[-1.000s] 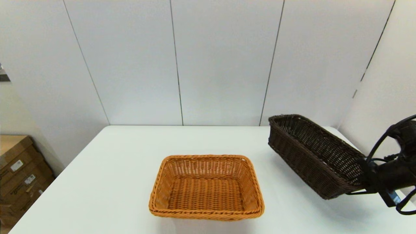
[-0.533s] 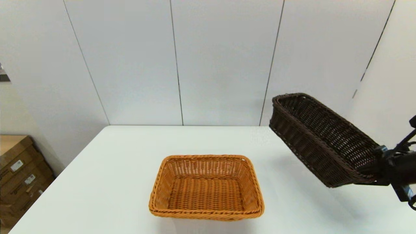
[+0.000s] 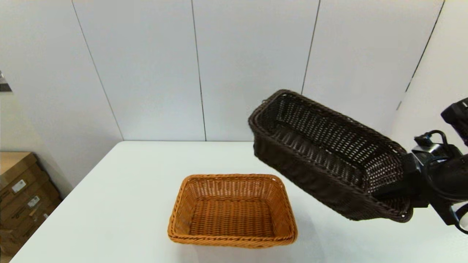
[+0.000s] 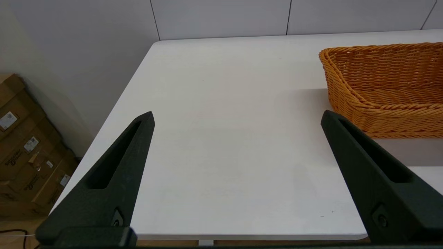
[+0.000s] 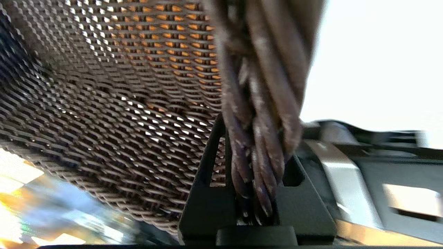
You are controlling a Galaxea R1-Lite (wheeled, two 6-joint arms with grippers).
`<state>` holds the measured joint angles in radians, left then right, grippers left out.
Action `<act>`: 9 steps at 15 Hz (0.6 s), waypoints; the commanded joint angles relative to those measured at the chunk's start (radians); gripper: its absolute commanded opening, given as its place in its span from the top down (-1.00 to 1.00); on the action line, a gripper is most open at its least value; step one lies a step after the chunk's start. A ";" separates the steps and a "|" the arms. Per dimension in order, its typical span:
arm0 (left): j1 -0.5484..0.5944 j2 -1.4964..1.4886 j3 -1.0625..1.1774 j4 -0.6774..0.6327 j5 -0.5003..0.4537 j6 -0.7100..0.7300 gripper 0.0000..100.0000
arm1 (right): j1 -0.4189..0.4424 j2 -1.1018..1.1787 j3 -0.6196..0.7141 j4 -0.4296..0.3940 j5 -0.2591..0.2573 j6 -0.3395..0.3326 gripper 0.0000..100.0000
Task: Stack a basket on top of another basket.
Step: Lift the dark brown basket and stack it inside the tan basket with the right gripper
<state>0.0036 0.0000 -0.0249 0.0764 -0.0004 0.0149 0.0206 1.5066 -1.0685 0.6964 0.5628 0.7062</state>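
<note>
A: Any writing you can read here?

B: None. The cardboard boxes (image 3: 22, 197) on the floor left of the table carry small white labels, but their print is too small to make out.

A: And from the left wrist camera?

B: The same boxes (image 4: 24, 148) show white stickers and some dark printing on the cardboard; it can't be read either.

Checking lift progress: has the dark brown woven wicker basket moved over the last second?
Yes. The dark brown woven wicker basket rose and swung leftward toward the unmoved orange wicker basket.
</note>
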 commanded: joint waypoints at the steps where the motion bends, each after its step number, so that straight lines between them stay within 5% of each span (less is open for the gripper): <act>1: -0.001 0.000 0.000 0.000 0.000 0.000 -1.00 | 0.139 0.106 -0.105 0.040 -0.064 -0.034 1.00; 9: -0.001 0.000 0.000 0.000 0.000 0.000 -1.00 | 0.306 0.291 -0.286 0.069 -0.127 -0.057 1.00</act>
<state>0.0038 0.0000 -0.0245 0.0764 -0.0009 0.0149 0.2881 1.7319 -1.3021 0.7440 0.4460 0.6504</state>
